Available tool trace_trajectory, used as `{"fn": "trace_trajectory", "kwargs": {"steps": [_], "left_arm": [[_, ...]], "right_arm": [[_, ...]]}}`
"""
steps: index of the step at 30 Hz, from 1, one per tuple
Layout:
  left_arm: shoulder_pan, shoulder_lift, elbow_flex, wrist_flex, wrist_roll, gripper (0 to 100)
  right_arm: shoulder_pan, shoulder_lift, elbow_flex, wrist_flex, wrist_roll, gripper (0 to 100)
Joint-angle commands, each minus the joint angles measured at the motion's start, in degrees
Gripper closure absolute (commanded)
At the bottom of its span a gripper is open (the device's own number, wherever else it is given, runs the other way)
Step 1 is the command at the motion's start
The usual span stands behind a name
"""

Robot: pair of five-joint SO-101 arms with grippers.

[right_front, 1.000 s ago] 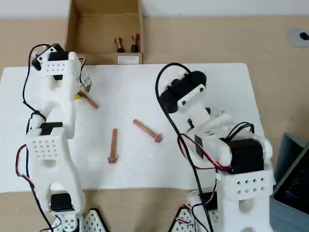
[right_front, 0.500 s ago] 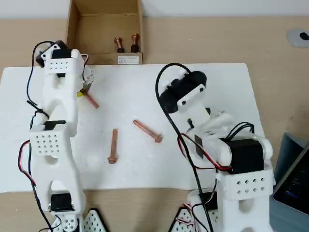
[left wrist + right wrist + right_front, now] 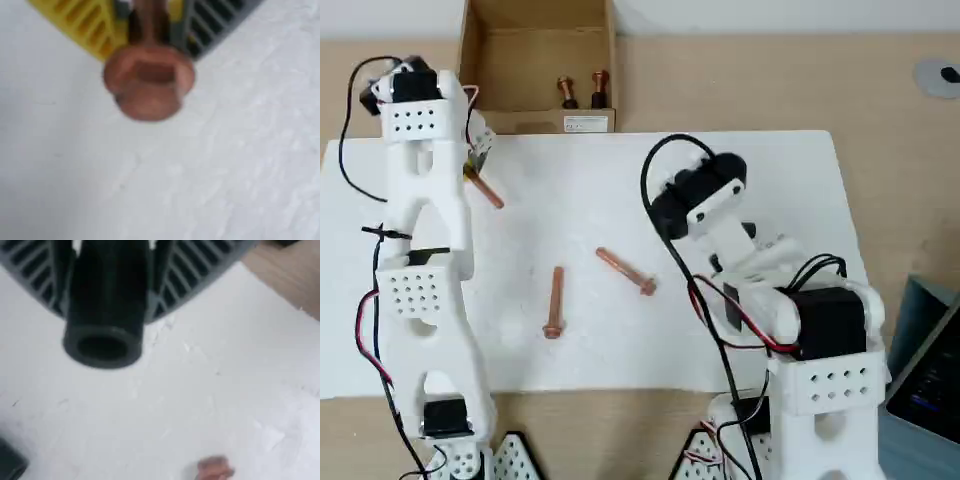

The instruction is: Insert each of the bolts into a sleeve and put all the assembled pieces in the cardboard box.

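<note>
My left gripper (image 3: 475, 165) is shut on a copper bolt (image 3: 485, 190) at the far left of the white mat, just in front of the cardboard box (image 3: 470, 60); in the left wrist view the bolt's head (image 3: 149, 82) points at the camera between the yellow and grey fingers. My right gripper (image 3: 107, 270) is shut on a black sleeve (image 3: 102, 347) whose hollow end faces outward; in the high view that gripper (image 3: 665, 215) hangs over the mat's right part. Two loose bolts (image 3: 555, 300) (image 3: 625, 270) lie on the mat. Two assembled pieces (image 3: 567, 93) (image 3: 600, 88) stand in the box.
The white mat (image 3: 800, 200) covers the wooden table. A dark device (image 3: 930, 370) sits off the mat at the right edge. A grey round fitting (image 3: 938, 75) is at the far right of the table.
The left arm has swung toward the far left with the bolt, closer to the box. The right arm has hardly moved.
</note>
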Motion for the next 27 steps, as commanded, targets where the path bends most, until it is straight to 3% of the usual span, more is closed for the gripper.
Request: {"fn": "trace_trajectory", "kwargs": {"steps": [1,7,15,21,27], "left_arm": [[2.81,-7.78,-3.78,0.70,-1.23,100],[8.26,-19.21,-0.53,0.70,-4.40,100],[16.35,-39.43,14.33,0.70,-7.47,100],[20.22,-53.41,27.34,0.53,-7.82,100],[23.03,-65.01,40.00,0.18,-8.88,100]], "right_arm": [[-0.22,-1.45,-0.22,1.49,-0.70,98.8],[4.62,-1.54,-2.15,1.58,-0.70,98.8],[15.08,-2.24,-5.05,1.49,-0.70,98.8],[15.60,-9.36,-3.21,-1.23,-0.70,98.8],[15.60,-21.41,8.75,-10.20,-2.11,98.9]]}}
